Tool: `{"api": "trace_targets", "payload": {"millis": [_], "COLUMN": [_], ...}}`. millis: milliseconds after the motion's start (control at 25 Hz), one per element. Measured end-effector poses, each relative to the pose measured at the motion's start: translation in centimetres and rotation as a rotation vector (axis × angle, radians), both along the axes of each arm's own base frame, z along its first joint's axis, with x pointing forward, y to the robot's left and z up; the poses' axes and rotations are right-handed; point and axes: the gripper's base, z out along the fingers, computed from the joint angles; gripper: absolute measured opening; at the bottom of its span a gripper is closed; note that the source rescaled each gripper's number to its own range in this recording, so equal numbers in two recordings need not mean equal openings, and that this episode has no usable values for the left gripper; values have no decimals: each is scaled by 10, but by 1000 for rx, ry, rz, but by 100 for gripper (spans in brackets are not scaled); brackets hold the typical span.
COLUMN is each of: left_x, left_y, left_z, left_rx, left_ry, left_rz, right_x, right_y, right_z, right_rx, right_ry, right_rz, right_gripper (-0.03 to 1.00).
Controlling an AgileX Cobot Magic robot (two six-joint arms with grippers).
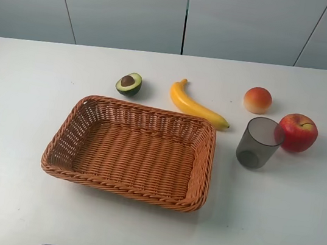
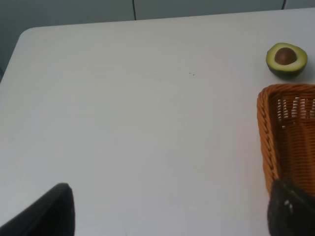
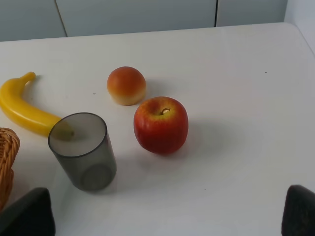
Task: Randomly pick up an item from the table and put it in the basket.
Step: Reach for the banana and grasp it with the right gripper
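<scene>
Five small things lay on the plain white table [image 1: 22, 77] behind and beside the woven wicker basket [image 1: 201, 165], and the banana [image 1: 195, 106] was the one I would have gone for. It lay flat just beyond the basket's far rim, between the halved avocado [image 1: 129, 84] and a round orange-yellow fruit [image 1: 257, 99], its dark tip close to the basket's far right corner. Its skin looked smooth and glossy, rather like moulded plastic, so I judged it light, stiff and a little slippery, and not likely to bruise. The thick middle of the curve seemed the best place to pinch, across its narrow width, since the ends taper. A red apple [image 1: 298, 132] and a grey translucent cup [image 1: 259, 143] stood off to its right. Both the left gripper [image 2: 170, 211] and the right gripper [image 3: 167, 214] had their dark fingers spread wide, holding nothing.
</scene>
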Motion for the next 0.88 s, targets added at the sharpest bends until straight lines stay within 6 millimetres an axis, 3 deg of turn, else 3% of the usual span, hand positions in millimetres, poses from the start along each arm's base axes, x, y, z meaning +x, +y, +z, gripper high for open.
{"api": "trace_targets", "payload": {"millis": [200,360,600,760,880], "left_x": [0,0,0,0,0], "left_y": [0,0,0,0,0], "left_z": [0,0,0,0,0], "left_rx": [-5,-5,-5,-5,-5], "left_ry": [0,0,0,0,0], "left_rz": [3,3,3,3,3], "right_x": [2,18,76,125,156], "right_y": [4,4,1,0,10], "right_z": [1,19,54,65,69], "right_rx": [39,40,31,23,-15], "right_ry": [28,156,344,463,523], "right_rz": [33,35,25,29,100], "right_gripper": [100,100,100,100,100]}}
